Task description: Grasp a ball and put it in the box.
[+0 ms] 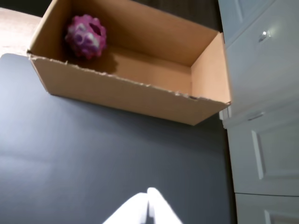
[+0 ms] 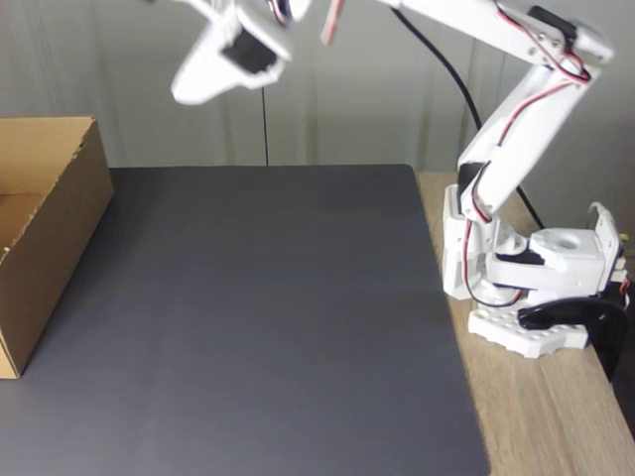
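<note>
Sitting inside the box (image 1: 140, 91), at its far left end in the wrist view, the ball (image 1: 86, 36) looks light and squishy, and its bumps give good spots to grip. Nothing else is in the box. The gripper (image 1: 148, 205) is high above the dark mat (image 2: 258, 317), fingers pressed together, holding nothing.

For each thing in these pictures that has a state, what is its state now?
ball: lying inside the box, in a far corner, not held.
box: open at the top, upright on the dark mat.
claw: fingers together, shut, empty, raised above the mat.
mat: flat on the table.
</note>
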Robot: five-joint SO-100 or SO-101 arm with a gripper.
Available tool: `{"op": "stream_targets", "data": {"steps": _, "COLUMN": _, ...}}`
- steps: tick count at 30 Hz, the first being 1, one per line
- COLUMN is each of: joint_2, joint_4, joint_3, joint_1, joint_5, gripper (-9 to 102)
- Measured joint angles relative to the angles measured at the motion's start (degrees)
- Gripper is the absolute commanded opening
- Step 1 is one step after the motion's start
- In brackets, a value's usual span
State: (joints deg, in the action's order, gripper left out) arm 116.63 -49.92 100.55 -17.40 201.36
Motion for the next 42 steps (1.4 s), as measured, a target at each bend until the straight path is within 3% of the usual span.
{"op": "stream_targets", "data": {"steps": 19, "joint_2": 27.2, "joint_4": 17.2, "joint_3": 48.6, "joint_1": -1.5, "joint_5": -3.7, "gripper": 0}}
{"op": "stream_targets", "data": {"steps": 33, "joint_2": 44.2, "joint_4": 17.1, "joint_3": 63.0, "joint_1": -3.0, "joint_5": -5.1, "gripper": 0}}
{"op": "stream_targets", "data": {"steps": 42, "joint_2": 54.3, "joint_4": 12.5, "joint_3": 69.4, "joint_1": -4.0, "joint_5": -5.6, "gripper": 0}}
